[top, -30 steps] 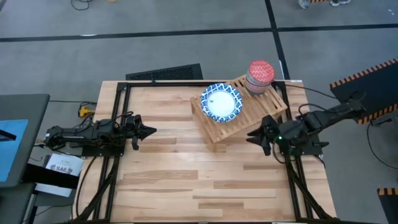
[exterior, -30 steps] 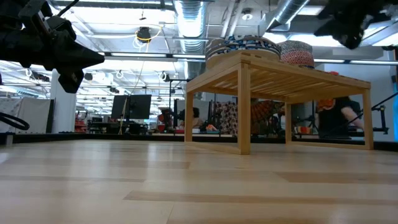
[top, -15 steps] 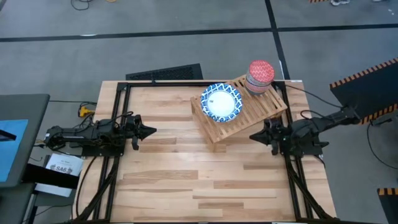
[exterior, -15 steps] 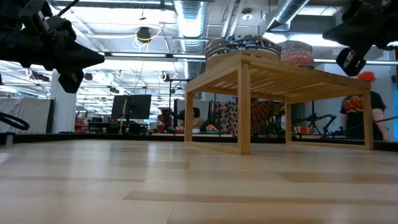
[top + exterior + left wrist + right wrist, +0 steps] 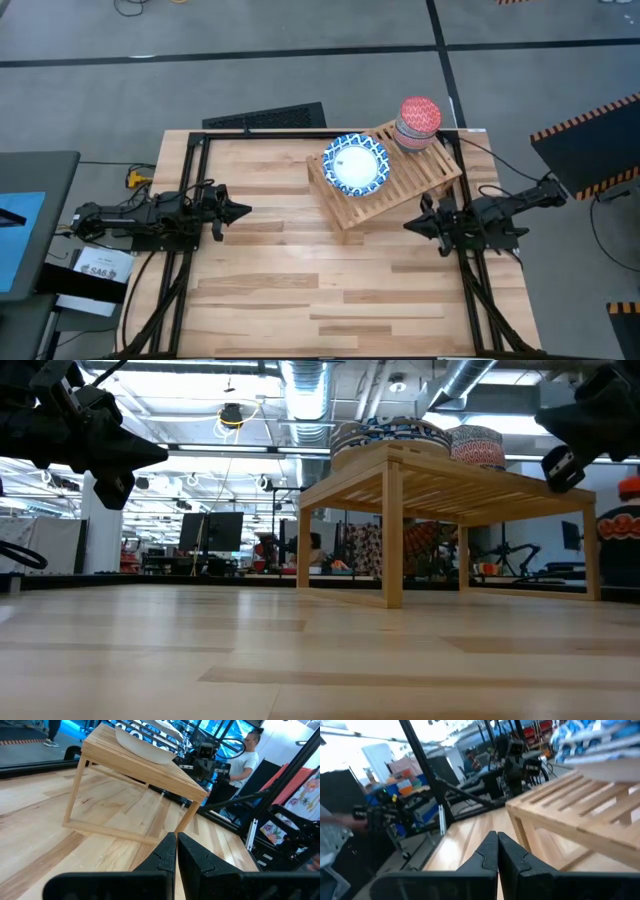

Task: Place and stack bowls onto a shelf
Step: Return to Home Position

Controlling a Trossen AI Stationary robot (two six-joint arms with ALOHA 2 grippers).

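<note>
1. Wooden tabletop bears the shelf, askew, far right.
2. Blue-and-white bowls sit stacked on its left end, coloured bowls at its far corner.
3. Left gripper: arm level at the left edge, fingers pressed together, empty.
4. Right gripper: likewise closed and empty, near the shelf's right corner.

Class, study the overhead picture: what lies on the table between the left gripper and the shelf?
Nothing. In the high view, only bare tabletop separates the shut left gripper from the shelf.
</note>
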